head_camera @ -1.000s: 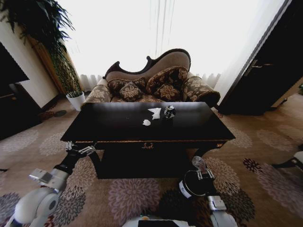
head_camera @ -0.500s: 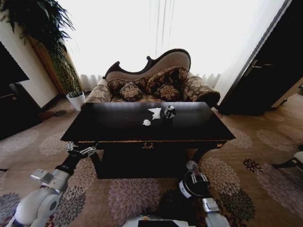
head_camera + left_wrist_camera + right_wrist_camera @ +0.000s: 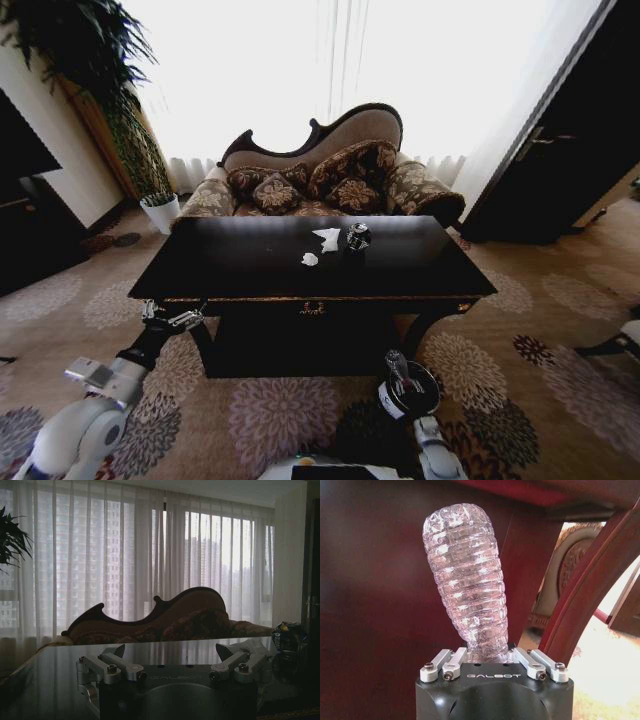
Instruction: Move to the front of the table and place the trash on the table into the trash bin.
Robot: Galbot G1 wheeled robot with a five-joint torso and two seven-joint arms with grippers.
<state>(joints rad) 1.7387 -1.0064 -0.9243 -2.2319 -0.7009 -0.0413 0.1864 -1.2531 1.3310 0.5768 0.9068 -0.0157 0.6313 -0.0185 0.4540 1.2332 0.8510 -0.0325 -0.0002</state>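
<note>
Black table (image 3: 250, 268): glossy top, it's the landmark for everything below, sofa (image 3: 330, 165) behind it
Right gripper (image 3: 404, 381): down at the table's front right, right above the trash bin (image 3: 410, 392); fingers clamped snug on the clear ribbed bottle (image 3: 467, 585), which sticks up out of them
Bin: on the carpet just in front of the table's right leg
Can (image 3: 357, 237): on the tabletop, toward the back, a bit right of centre
Paper scraps (image 3: 326, 238): on the table just left of the can, one smaller bit (image 3: 309, 259) nearer the front
Left gripper (image 3: 172, 318): by the table's front left corner, fingers spread wide, holding nothing
</note>
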